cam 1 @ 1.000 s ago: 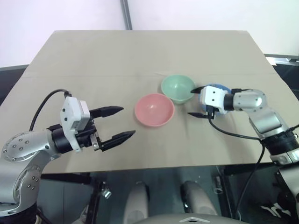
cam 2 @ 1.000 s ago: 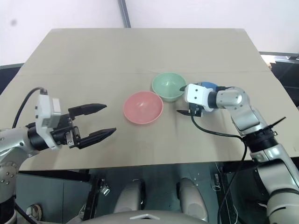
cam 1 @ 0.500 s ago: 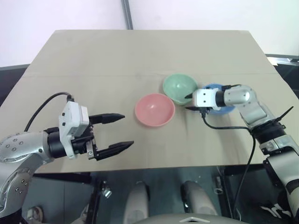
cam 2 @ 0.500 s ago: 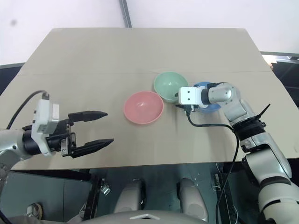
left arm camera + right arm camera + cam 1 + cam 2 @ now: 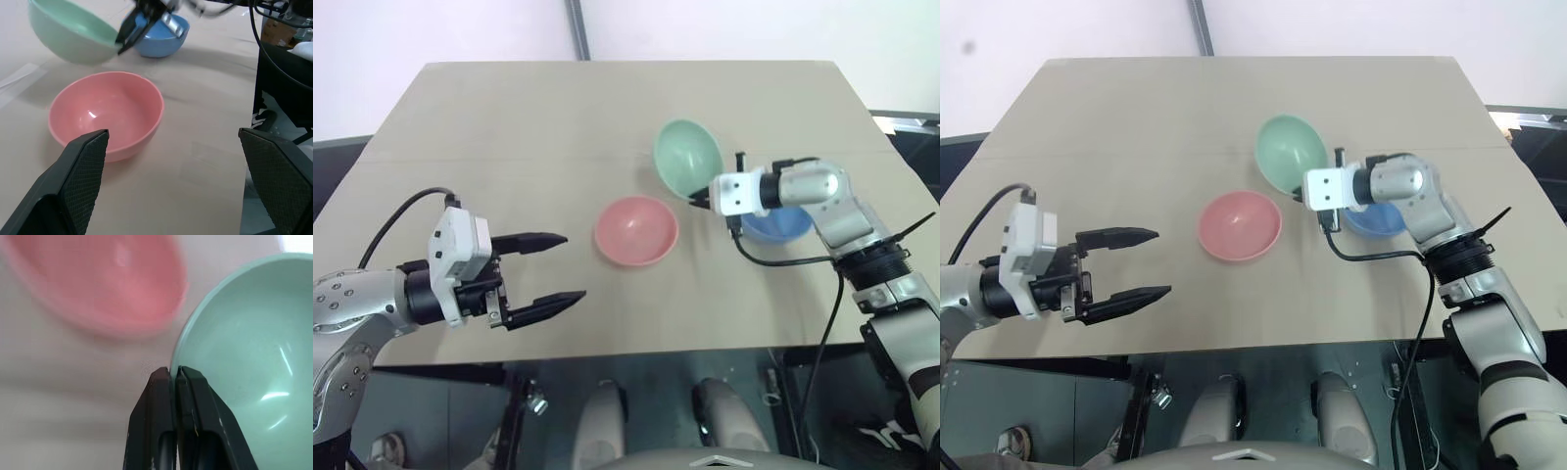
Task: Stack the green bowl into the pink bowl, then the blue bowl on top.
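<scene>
Green bowl (image 5: 687,157) pinched at its rim by right gripper (image 5: 702,201), tilted clear of the table (image 5: 509,127). Pink bowl (image 5: 636,230) empty, just beside; blue bowl (image 5: 778,223) behind the wrist. Left gripper (image 5: 553,269) spread wide, holding nothing.

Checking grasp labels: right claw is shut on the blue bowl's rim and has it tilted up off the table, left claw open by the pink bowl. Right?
Not quite. The right claw is shut on the green bowl, not the blue one; the right wrist view shows the fingers pinching its rim. The blue bowl sits on the table. The left claw is open near the pink bowl.
</scene>
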`<state>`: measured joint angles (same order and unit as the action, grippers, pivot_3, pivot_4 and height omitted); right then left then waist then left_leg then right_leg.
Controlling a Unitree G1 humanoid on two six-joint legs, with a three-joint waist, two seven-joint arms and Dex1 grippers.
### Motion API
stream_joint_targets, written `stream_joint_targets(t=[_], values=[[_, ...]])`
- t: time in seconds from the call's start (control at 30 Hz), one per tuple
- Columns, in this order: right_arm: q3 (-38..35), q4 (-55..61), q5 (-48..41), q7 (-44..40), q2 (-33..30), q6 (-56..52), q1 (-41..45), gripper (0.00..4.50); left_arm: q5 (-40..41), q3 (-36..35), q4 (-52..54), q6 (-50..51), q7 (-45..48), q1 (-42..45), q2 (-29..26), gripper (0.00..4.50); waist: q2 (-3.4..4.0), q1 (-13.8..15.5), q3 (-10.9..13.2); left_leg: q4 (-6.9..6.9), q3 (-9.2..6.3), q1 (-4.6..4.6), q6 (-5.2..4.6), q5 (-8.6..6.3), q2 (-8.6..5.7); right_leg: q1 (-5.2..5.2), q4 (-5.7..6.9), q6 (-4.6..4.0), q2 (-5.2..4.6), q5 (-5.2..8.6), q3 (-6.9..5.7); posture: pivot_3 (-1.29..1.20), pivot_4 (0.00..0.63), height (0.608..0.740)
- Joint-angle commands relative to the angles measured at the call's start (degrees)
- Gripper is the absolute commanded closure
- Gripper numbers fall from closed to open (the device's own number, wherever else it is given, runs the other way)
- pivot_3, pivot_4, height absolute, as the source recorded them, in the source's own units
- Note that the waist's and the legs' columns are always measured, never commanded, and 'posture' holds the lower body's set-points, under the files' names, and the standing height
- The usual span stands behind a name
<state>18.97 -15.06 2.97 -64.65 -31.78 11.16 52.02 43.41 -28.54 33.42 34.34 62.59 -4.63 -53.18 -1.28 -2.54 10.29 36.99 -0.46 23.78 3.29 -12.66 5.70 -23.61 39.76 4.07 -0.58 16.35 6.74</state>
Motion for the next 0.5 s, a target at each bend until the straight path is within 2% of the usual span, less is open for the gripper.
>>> stream_joint_targets(t=[0.03, 0.17, 0.3, 0.4, 0.43, 0.5], values=[[-1.44, 16.96, -10.93, -6.83, -1.16, -11.66, -2.20, 4.48, -1.20, 0.12, -1.73, -2.59, 1.24, 0.24, -0.69, 0.00, 0.00, 0.14, 0.00, -0.03, 0.00, 0.00, 0.00, 0.00, 0.00, 0.00, -0.01, 0.00, 0.00, 0.00, 0.00, 0.00, 0.150, 0.740], [0.29, 25.57, -13.85, -7.35, -0.24, -19.99, -3.87, 4.48, -3.31, -0.12, -4.80, -4.71, 2.52, -0.49, -0.87, 0.00, 0.00, 0.21, 0.00, -0.06, 0.00, 0.00, 0.00, 0.00, -0.01, 0.00, -0.03, -0.01, -0.02, 0.00, -0.03, 0.00, 0.150, 0.740], [2.41, 25.32, -12.78, -6.84, 2.27, -21.72, -3.35, 4.48, -5.86, -0.61, -7.07, -7.78, 4.57, -2.50, -1.28, 0.00, -0.01, -0.09, 0.00, -0.07, 0.02, -0.04, 0.00, 0.00, 0.02, -0.04, 0.00, -0.01, 0.01, 0.01, -0.02, 0.00, 0.150, 0.740], [3.17, 22.96, -10.84, -6.06, 3.15, -20.82, -3.37, 3.44, -6.11, -0.95, -7.10, -8.36, 4.85, -3.19, -1.29, 0.00, -0.01, 0.19, 0.00, -0.08, 0.01, 0.01, 0.00, 0.00, 0.02, -0.10, 0.00, -0.02, 0.02, 0.01, -0.02, 0.00, 0.150, 0.740], [3.21, 22.48, -10.40, -5.91, 3.25, -20.55, -3.52, 2.87, -6.14, -1.04, -7.04, -8.46, 4.87, -3.34, -1.26, 0.00, -0.01, 0.28, 0.00, -0.08, 0.02, 0.03, 0.00, 0.00, 0.01, -0.09, -0.03, -0.02, 0.00, 0.01, -0.02, 0.00, 0.150, 0.740], [2.88, 21.95, -8.67, -4.65, 2.86, -18.57, -4.25, 2.08, -6.12, -1.41, -6.74, -8.45, 4.87, -3.86, -1.18, 0.00, -0.01, 0.27, 0.00, -0.08, 0.04, 0.06, 0.00, 0.00, 0.00, -0.09, -0.06, -0.02, -0.03, 0.01, -0.02, 0.00, 0.150, 0.740]])
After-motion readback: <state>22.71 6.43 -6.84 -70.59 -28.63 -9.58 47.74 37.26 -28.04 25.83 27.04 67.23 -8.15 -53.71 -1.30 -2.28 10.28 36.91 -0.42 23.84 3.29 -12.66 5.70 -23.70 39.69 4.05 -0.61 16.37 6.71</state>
